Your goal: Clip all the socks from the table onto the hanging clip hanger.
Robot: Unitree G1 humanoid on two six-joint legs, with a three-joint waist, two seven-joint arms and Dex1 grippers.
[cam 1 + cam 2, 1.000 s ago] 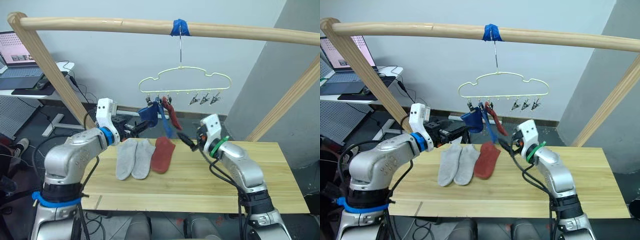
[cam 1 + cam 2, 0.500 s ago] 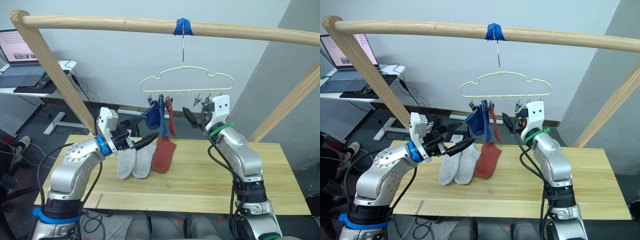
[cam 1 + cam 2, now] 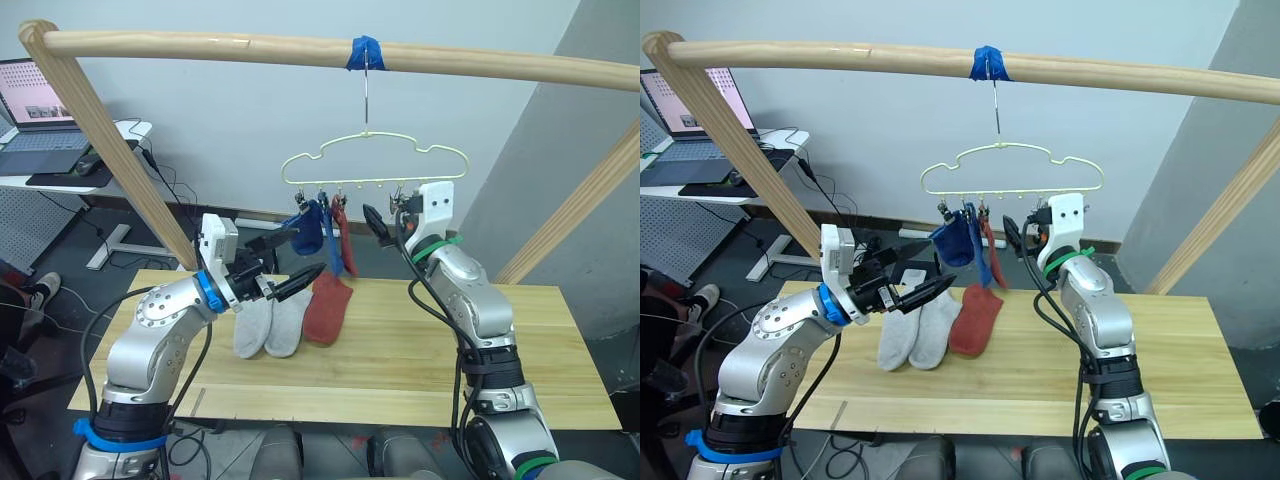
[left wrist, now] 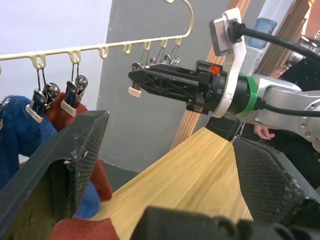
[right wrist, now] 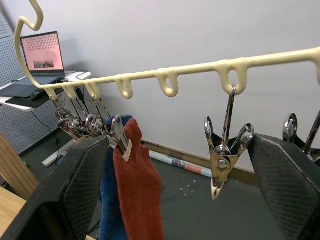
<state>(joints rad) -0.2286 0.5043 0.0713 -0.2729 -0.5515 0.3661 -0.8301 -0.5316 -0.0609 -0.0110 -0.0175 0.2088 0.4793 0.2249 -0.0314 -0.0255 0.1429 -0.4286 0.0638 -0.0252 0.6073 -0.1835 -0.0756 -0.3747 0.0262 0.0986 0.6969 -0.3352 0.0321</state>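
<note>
The pale yellow clip hanger [image 3: 372,160] hangs from the pole by its hook. Two blue socks [image 3: 308,230] and one rust red sock [image 3: 344,238] are clipped at its left end. On the table [image 3: 400,370] lie two light grey socks [image 3: 268,318] and a rust red sock [image 3: 326,306]. My left gripper [image 3: 305,252] is open and empty, just left of the hanging socks and above the grey ones. My right gripper [image 3: 372,222] is open at the hanger's right side, with a bare metal clip [image 5: 223,150] hanging between its fingers [image 5: 87,170].
A thick wooden pole frame [image 3: 200,45] spans overhead, with slanted legs at both sides of the table. A side desk with a laptop [image 3: 35,100] stands at the far left. The right half of the tabletop is bare wood.
My right gripper has risen a little to the hanger's bare clips. My left gripper has swung in and lifted toward the hanging socks. The socks on the table have not moved.
</note>
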